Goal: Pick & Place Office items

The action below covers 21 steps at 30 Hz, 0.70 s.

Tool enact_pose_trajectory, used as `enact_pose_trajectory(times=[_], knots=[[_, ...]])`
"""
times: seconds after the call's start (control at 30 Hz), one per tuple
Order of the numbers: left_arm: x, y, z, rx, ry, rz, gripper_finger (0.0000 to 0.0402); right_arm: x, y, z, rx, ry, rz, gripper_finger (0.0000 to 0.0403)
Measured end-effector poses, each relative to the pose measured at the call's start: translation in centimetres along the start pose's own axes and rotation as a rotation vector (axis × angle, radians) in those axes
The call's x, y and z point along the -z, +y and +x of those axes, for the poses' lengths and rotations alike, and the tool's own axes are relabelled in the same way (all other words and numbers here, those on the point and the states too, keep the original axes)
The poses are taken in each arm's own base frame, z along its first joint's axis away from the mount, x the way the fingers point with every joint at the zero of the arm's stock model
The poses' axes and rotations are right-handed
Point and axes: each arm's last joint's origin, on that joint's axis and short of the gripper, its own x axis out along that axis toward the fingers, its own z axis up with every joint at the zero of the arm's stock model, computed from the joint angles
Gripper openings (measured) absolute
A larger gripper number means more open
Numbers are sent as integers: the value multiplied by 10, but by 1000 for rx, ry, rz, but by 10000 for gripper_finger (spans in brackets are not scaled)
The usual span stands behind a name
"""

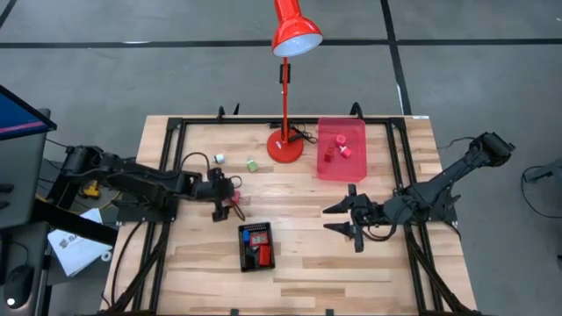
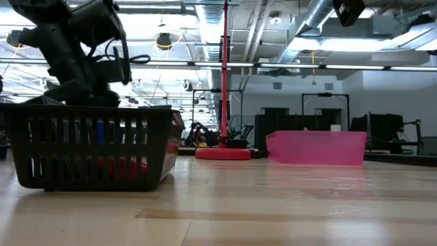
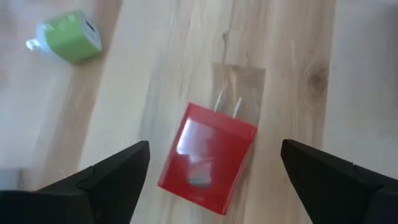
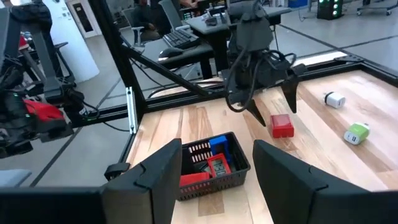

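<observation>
You've got one red lamp (image 1: pixel 286 88), one pink tray (image 1: pixel 341 149), one black basket (image 1: pixel 255 247). Three loose items: red plug block (image 3: pixel 208 157) between your spread-open left gripper (image 1: pixel 226 199), green one (image 1: pixel 252 165) and white one (image 1: pixel 219 158) beyond. Right gripper (image 1: pixel 349 219) hangs apart, empty, right of basket.

From my console I see a grey floor (image 1: pixel 492 79) crossed by dark lines around the wooden table (image 1: pixel 307 281). Across the table lies an open workshop — exposed ducts (image 2: pixel 321 20) and strip lights (image 2: pixel 355 67) overhead, dark racks (image 2: pixel 328 109) along the far wall. A desk with a keyboard (image 4: pixel 180 38) stands behind — a white panel (image 4: pixel 71 43) beside it.
</observation>
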Motion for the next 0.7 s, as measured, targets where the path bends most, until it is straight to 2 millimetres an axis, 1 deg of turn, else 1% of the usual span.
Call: enact_pose_trajectory(times=[0.17,0.37,0.47,0.6,0.7], knots=[[4,6,8,41,73,-43,383,1,2,-1,-9,2,-1,192],[4,12,21,86,120,-72,388,1,1,-1,-9,3,-2,192],[6,15,28,87,153,-91,384,1,1,-1,-9,4,-5,191],[3,18,34,96,133,-114,370,1,1,-1,-9,4,-7,191],[0,20,37,91,100,-138,352,1,1,-1,-7,10,-13,191]])
